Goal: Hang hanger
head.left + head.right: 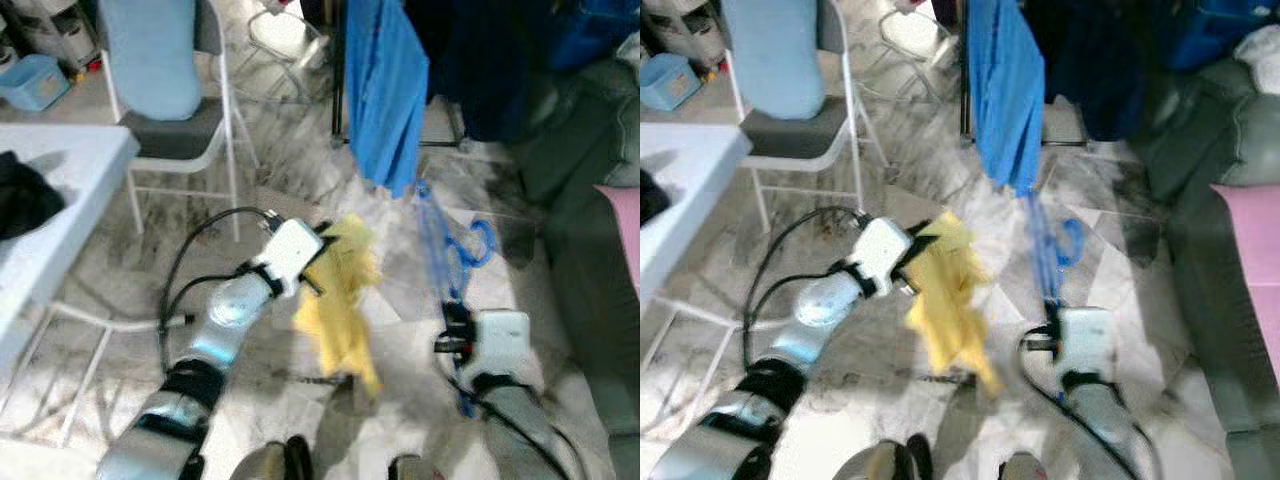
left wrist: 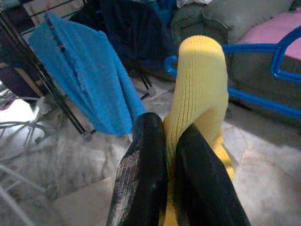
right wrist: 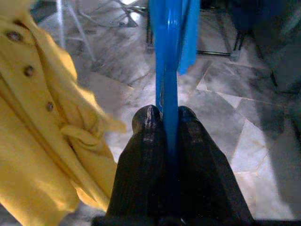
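My right gripper (image 3: pixel 164 120) is shut on a blue plastic hanger (image 1: pixel 450 250), which sticks up and forward from it over the marble floor, its hook (image 1: pixel 484 240) out to the right. A yellow buttoned garment (image 1: pixel 345 300) dangles from my left gripper (image 2: pixel 168 136), which is shut on a fold of it. The garment hangs just left of the hanger, apart from it. Beyond both stands a black drying rack (image 2: pixel 47 84) with a blue towel (image 1: pixel 385 90) draped over it.
A white folding chair (image 1: pixel 170 120) with a light blue cushion stands at the back left. A white table (image 1: pixel 60 190) with a dark cloth is at the left. A grey sofa (image 1: pixel 590 200) with a pink cushion (image 1: pixel 1250 250) runs along the right.
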`<state>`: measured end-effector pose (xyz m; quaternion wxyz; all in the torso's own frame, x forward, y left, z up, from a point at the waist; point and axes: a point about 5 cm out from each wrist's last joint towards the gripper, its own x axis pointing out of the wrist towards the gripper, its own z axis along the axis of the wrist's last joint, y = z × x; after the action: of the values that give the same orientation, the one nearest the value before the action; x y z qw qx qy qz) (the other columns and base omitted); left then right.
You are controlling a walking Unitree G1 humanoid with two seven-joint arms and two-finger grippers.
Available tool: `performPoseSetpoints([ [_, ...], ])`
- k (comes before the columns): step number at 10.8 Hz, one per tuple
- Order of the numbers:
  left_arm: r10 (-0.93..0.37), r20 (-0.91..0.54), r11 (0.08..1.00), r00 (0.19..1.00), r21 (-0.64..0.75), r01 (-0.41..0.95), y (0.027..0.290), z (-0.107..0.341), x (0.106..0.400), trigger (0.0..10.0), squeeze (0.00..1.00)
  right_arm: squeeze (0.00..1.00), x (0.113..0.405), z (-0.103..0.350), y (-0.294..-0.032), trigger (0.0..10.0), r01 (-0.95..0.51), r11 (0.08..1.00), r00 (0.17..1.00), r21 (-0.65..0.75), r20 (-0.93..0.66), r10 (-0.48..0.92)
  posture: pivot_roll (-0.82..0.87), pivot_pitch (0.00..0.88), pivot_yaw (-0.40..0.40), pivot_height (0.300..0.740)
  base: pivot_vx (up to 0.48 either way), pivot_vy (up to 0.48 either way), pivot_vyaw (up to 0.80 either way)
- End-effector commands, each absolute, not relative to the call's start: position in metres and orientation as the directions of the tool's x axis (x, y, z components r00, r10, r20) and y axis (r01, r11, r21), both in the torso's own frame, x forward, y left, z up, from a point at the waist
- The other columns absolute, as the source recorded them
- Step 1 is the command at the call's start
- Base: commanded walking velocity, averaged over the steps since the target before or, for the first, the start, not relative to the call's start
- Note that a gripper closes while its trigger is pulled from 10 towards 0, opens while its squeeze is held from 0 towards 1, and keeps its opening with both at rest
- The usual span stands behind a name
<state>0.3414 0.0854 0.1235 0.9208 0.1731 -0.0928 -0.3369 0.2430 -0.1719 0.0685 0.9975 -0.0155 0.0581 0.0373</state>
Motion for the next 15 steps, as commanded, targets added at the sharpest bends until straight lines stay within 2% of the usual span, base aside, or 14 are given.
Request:
performPoseSetpoints([
  [1, -0.660, 0.088, 0.714, 0.746, 0.380, 0.588, 0.080, 0.128, 0.341, 10.0, 0.00, 0.00, 0.240, 0.068, -0.174, 10.0, -0.071, 0.997, 0.990, -0.039, -0.128, 0.066, -0.22, 0.202, 0.066, 0.740, 0.000, 0.480, 0.00],
  [2, -0.661, 0.089, 0.715, 0.745, 0.377, 0.589, 0.079, 0.128, 0.340, 10.0, 0.00, 0.00, 0.240, 0.067, -0.173, 10.0, -0.073, 0.996, 0.989, -0.041, -0.129, 0.067, -0.22, 0.203, 0.067, 0.740, 0.000, 0.480, 0.00],
  [4, -0.672, 0.106, 0.713, 0.733, 0.358, 0.603, 0.076, 0.126, 0.337, 10.0, 0.00, 0.00, 0.239, 0.067, -0.173, 10.0, -0.069, 0.997, 0.989, -0.039, -0.132, 0.064, -0.23, 0.204, 0.069, 0.740, 0.000, 0.000, 0.00],
  [5, -0.658, 0.110, 0.738, 0.745, 0.289, 0.610, 0.076, 0.122, 0.335, 10.0, 0.00, 0.00, 0.238, 0.066, -0.172, 10.0, -0.069, 0.997, 0.989, -0.039, -0.133, 0.063, -0.23, 0.207, 0.071, 0.740, 0.000, 0.000, 0.00],
  [7, -0.586, 0.102, 0.805, 0.804, 0.187, 0.563, 0.083, 0.109, 0.332, 10.0, 0.00, 0.00, 0.238, 0.068, -0.177, 10.0, -0.070, 0.996, 0.989, -0.059, -0.131, 0.062, -0.22, 0.213, 0.067, 0.740, 0.000, 0.000, 0.00],
  [9, -0.486, 0.108, 0.871, 0.867, 0.149, 0.469, 0.093, 0.110, 0.342, 10.0, 0.00, 0.00, 0.240, 0.076, -0.193, 10.0, -0.109, 0.986, 0.987, -0.130, -0.132, 0.092, -0.22, 0.220, 0.058, 0.740, 0.000, 0.000, 0.00],
  [11, -0.465, 0.081, 0.858, 0.881, 0.286, 0.427, 0.098, 0.128, 0.361, 10.0, 0.00, 0.00, 0.241, 0.099, -0.216, 10.0, -0.266, 0.937, 0.959, -0.227, -0.156, 0.235, -0.21, 0.234, 0.050, 0.740, 0.000, 0.000, 0.00],
  [13, -0.462, 0.107, 0.839, 0.880, 0.376, 0.394, 0.107, 0.158, 0.380, 10.0, 0.00, 0.00, 0.232, 0.117, -0.237, 10.0, -0.414, 0.875, 0.905, -0.252, -0.220, 0.364, -0.23, 0.238, 0.068, 0.740, 0.000, 0.000, 0.00],
  [14, -0.457, 0.135, 0.814, 0.879, 0.462, 0.352, 0.113, 0.179, 0.389, 10.0, 0.00, 0.00, 0.219, 0.123, -0.239, 10.0, -0.526, 0.810, 0.843, -0.259, -0.286, 0.456, -0.23, 0.240, 0.083, 0.740, 0.000, 0.000, 0.00],
  [15, -0.502, 0.152, 0.790, 0.852, 0.481, 0.380, 0.110, 0.189, 0.390, 10.0, 0.00, 0.00, 0.215, 0.124, -0.238, 10.0, -0.545, 0.805, 0.829, -0.235, -0.294, 0.475, -0.24, 0.241, 0.092, 0.740, 0.000, 0.000, 0.00],
])
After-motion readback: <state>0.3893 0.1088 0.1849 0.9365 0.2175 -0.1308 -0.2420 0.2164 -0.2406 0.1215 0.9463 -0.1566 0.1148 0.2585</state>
